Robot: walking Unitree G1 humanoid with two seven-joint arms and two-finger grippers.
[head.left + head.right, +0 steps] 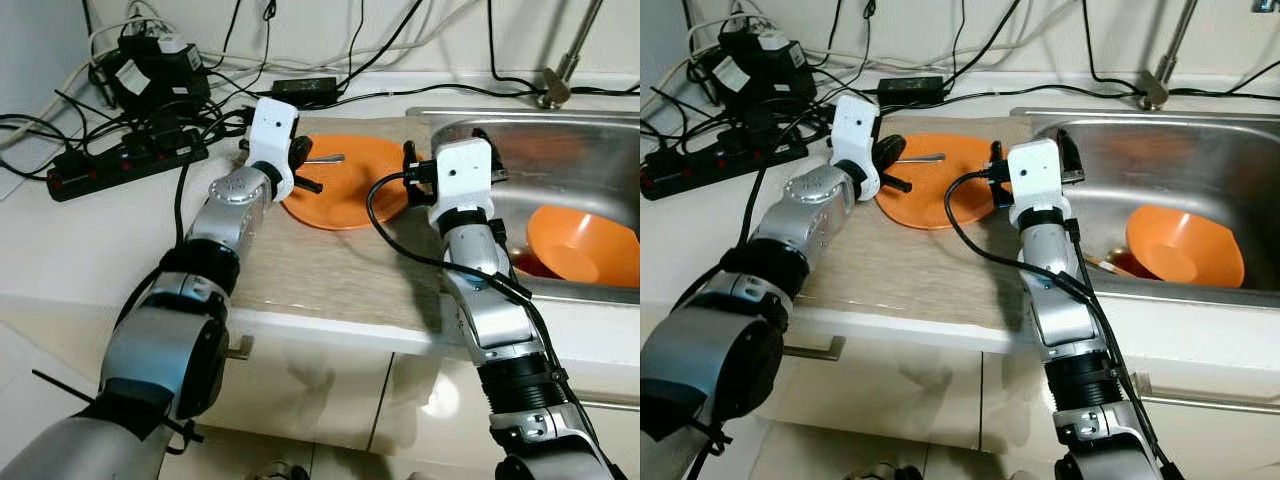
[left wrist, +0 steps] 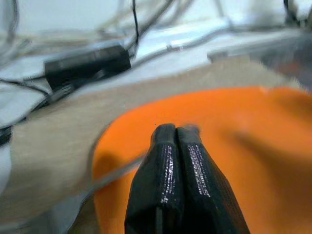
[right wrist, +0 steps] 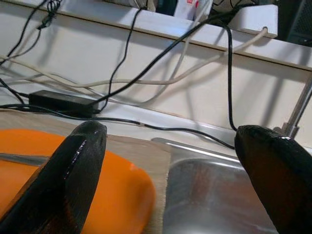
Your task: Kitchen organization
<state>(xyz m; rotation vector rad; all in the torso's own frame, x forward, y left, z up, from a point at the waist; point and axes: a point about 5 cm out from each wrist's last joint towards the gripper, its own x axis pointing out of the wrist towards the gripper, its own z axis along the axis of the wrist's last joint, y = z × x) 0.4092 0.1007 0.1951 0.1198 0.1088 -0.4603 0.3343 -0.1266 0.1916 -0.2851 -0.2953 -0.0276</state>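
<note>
An orange plate point(image 1: 350, 185) lies on a beige mat point(image 1: 320, 270) on the counter, beside the sink point(image 1: 560, 150). A thin metal utensil point(image 1: 328, 158) rests on the plate's far left part. My left gripper point(image 2: 174, 129) is shut low over the plate's left side. The utensil's handle runs under its fingers, and I cannot tell whether they pinch it. My right gripper point(image 3: 170, 170) hangs open above the plate's right rim and the sink's edge, with nothing between its fingers. An orange bowl point(image 1: 580, 245) sits tilted in the sink.
A black power strip point(image 1: 120, 160), adapters and tangled cables cover the counter's back left. A black power brick point(image 1: 305, 87) lies behind the mat. The faucet point(image 1: 560, 85) stands behind the sink. White cabinet doors point(image 1: 320, 390) are below the counter edge.
</note>
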